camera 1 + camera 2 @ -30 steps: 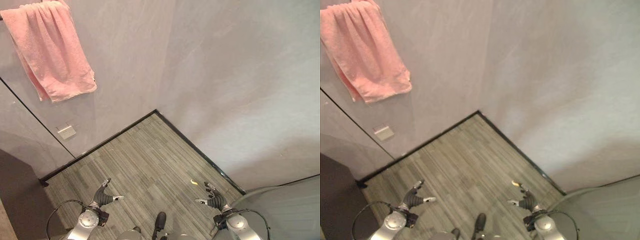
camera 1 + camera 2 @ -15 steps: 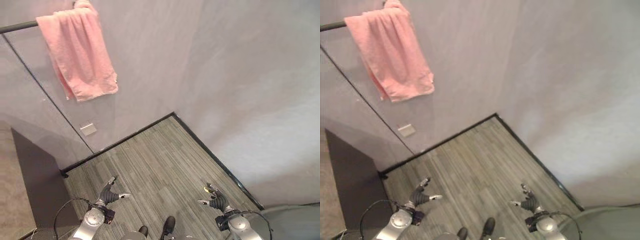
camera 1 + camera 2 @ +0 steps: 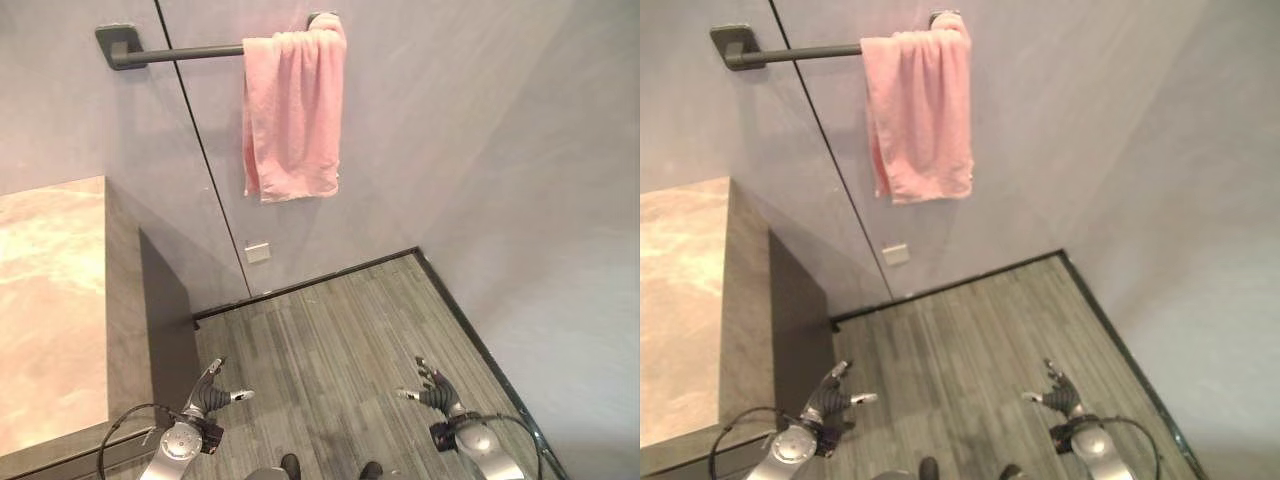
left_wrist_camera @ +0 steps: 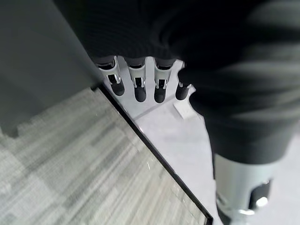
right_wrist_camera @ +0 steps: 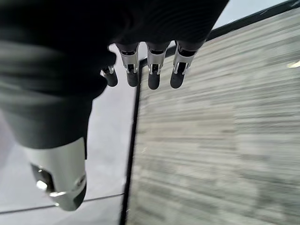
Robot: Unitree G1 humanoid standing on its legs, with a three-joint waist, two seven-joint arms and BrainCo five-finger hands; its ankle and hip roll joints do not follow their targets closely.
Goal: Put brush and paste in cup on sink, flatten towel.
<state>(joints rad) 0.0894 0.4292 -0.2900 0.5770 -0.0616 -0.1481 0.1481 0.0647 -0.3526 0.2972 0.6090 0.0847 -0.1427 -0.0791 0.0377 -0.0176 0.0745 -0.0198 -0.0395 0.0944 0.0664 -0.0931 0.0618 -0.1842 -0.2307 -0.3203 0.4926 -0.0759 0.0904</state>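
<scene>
Hanging low over the grey plank floor (image 3: 330, 340), the left hand (image 3: 212, 393) and right hand (image 3: 432, 392) hold nothing, fingers relaxed and spread. Left of them stands a marble-topped counter (image 3: 50, 300). On the wall, a pink towel (image 3: 291, 105) drapes bunched at the right end of a dark rail (image 3: 180, 52), above a small white wall plate (image 3: 258, 253).
</scene>
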